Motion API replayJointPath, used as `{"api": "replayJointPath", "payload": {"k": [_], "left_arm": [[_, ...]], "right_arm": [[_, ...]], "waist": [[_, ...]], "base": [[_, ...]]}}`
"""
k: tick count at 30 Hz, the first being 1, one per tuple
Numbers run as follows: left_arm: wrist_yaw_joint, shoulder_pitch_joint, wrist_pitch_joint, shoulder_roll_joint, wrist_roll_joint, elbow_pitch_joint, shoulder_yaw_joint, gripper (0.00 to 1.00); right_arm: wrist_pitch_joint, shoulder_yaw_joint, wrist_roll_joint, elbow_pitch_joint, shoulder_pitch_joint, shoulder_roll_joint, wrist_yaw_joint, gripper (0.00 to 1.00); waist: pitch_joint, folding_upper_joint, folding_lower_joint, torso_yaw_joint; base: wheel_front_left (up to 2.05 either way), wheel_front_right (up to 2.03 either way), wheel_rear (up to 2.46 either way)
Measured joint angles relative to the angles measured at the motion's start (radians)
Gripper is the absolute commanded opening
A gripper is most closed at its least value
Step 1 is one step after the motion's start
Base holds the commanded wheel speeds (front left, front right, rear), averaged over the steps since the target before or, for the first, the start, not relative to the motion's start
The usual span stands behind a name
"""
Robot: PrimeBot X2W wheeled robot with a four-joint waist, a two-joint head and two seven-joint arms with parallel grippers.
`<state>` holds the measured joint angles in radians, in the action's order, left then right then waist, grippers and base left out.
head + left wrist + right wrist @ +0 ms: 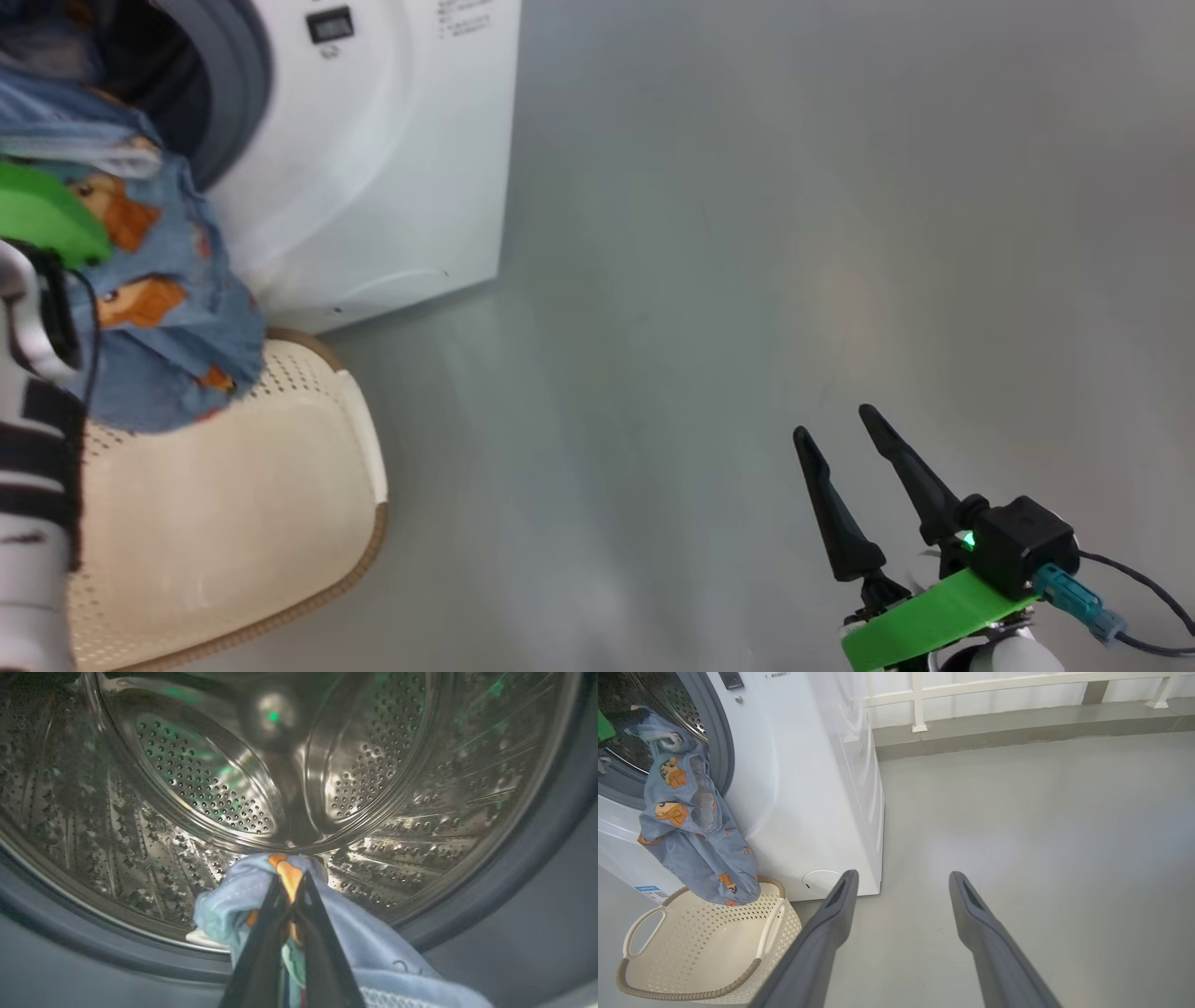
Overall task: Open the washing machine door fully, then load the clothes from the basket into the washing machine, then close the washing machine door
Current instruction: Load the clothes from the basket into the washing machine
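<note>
Light-blue fabric printed with orange-brown figures, a piece of the clothes (pixel 686 826), is clamped between the fingers (pixel 261 952) of the left gripper (pixel 293 879), which are pressed together on a bunched fold. In the left wrist view this fold is held at the mouth of the steel perforated drum (pixel 210 793), just inside the grey gasket (pixel 537 868). No other cloth is seen on the drum wall beyond it.

From the mouth of the washing machine (pixel 798 788) the held piece is draped over the gasket's lower edge and hangs down the white front. Its lower end reaches the back rim of the basket (pixel 705 994). Whether cloth and rim touch cannot be told.

The basket stands on the grey floor (pixel 1017 835), just beside the machine's front. A small blue label (pixel 649 891) is seen at the machine's lower corner, beside the basket's handle.

The right gripper (pixel 903 876) is held over bare floor, well apart from the basket and the machine. Its long dark fingers (pixel 822 942) are spread wide apart, with nothing between them. A white railing (pixel 920 700) is seen along the floor's far edge.
</note>
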<state>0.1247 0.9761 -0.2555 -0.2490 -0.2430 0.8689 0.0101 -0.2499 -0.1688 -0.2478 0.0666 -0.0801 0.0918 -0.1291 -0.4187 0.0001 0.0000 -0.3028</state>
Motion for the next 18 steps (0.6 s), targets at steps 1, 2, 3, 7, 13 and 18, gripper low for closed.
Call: {"api": "replayJointPath", "payload": {"k": [1, 2, 3, 7, 13, 18], "left_arm": [[0.005, 0.025, 0.000, -0.008, 0.008, 0.027, 0.001, 0.00], [0.010, 0.051, 0.000, -0.017, 0.016, 0.052, 0.003, 0.00], [0.012, 0.078, 0.000, -0.026, 0.022, 0.078, 0.003, 0.00], [0.030, 0.183, 0.000, -0.070, 0.044, 0.147, 0.005, 0.00], [0.043, 0.295, 0.000, -0.122, 0.057, 0.198, 0.010, 0.00], [0.048, 0.357, 0.000, -0.146, 0.072, 0.165, 0.014, 0.00]], "right_arm": [[0.000, -0.006, -0.003, 0.000, -0.005, 0.001, 0.000, 1.00], [0.000, -0.011, -0.007, 0.000, -0.009, 0.001, 0.000, 1.00], [0.000, -0.016, -0.009, 0.001, -0.012, 0.003, 0.000, 1.00], [0.000, -0.032, -0.017, 0.000, -0.022, 0.010, 0.000, 1.00], [0.000, -0.035, -0.019, -0.002, -0.023, 0.024, 0.000, 1.00], [0.000, -0.039, -0.056, -0.009, -0.025, 0.030, 0.000, 1.00]], "waist": [[-0.014, 0.0000, 0.0000, -0.005], [-0.027, 0.0000, 0.0000, -0.011], [-0.041, 0.0000, 0.0000, -0.016], [-0.094, 0.0000, 0.0000, -0.035], [-0.163, 0.0000, 0.0000, -0.061], [-0.207, 0.0000, 0.0000, -0.076]], "base": [[0.00, 0.00, 0.00], [0.00, 0.00, 0.00], [0.00, 0.00, 0.00], [0.00, 0.00, 0.00], [0.00, 0.00, 0.00], [0.00, 0.00, 0.00]]}}
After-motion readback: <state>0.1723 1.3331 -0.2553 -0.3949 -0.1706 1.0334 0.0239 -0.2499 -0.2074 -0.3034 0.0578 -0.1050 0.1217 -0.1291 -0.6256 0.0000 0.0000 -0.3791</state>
